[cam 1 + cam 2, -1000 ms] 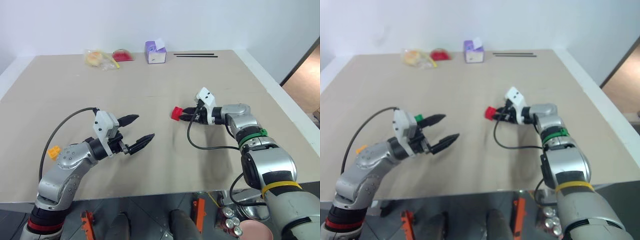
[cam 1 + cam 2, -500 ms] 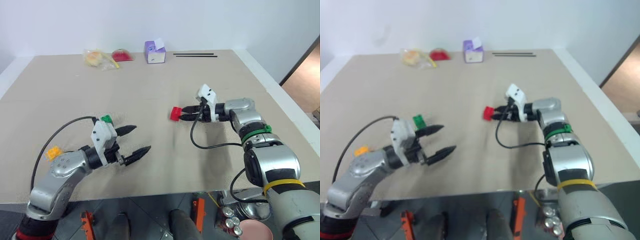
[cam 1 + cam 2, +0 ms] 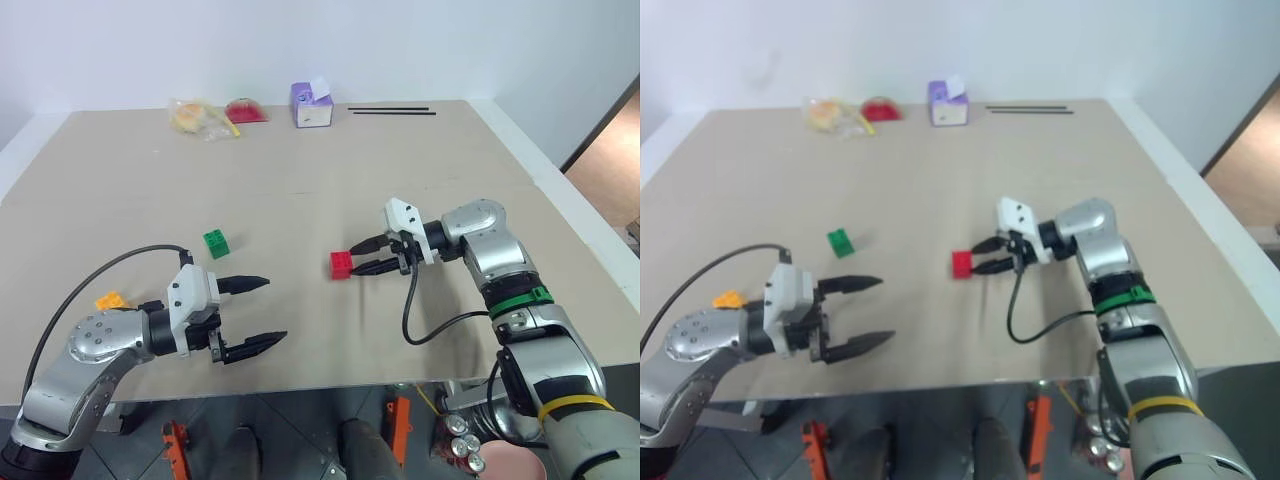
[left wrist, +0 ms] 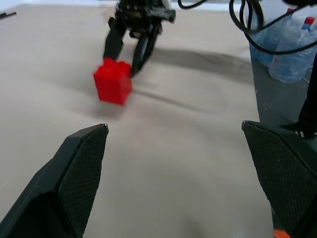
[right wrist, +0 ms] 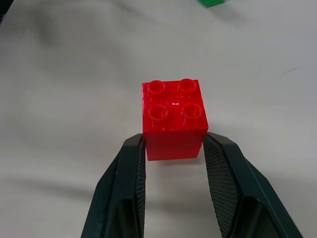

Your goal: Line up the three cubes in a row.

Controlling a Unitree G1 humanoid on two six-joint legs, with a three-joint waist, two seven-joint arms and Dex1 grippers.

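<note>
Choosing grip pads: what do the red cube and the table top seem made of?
Red cube: apparently glossy moulded plastic; its studs catch highlights and its edges are crisp. Table top: matte beige board, perhaps laminate or painted wood; it shows no glare.

Red cube (image 5: 174, 119), green cube (image 3: 216, 243), yellow-orange cube (image 3: 110, 300)

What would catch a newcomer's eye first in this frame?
The small red studded plastic cube at mid-table, pinched between the right gripper fingers. Next, the left gripper hanging wide open and empty near the table's front edge, with the green studded cube and yellow-orange studded cube lying apart on the left.
</note>
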